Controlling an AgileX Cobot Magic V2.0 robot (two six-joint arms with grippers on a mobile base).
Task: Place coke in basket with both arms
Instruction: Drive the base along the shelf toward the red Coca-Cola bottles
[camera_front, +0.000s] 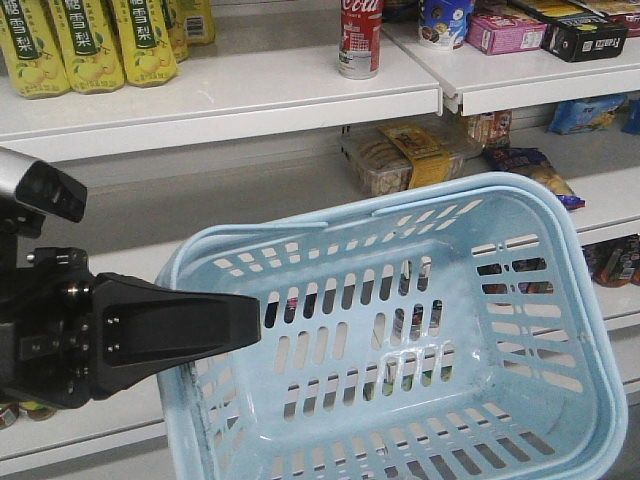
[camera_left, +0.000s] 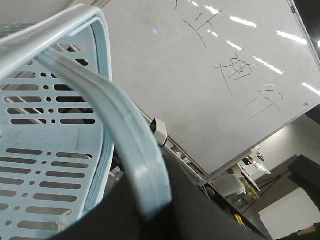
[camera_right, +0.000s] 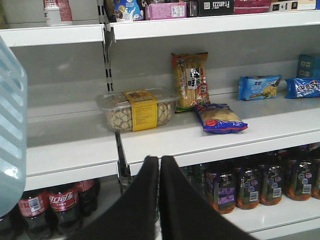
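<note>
Reaching in from the far left of the front view, the left arm is seen as a black wedge, and its jaws are clamped on the left edge of the basket. In the left wrist view a pale blue handle strip of the basket is seen running down into the dark jaws. The basket is light blue plastic with rounded corners and slotted walls and floor. It is held up in front of the shelves, tilted so that its opening faces the camera.

Above and behind it, well apart from the rim, the coke is stood upright at the right end of the upper shelf. Its body is red with white script and a pale band at the base, and its top is cut off by the frame edge. Yellow drink bottles are lined up at the left of the same shelf.

In the right wrist view the coke is glimpsed at the top left. The right arm is shown at the bottom centre, its jaws pressed together with nothing between them. It is pointed towards a clear biscuit tub on the middle shelf.
</note>
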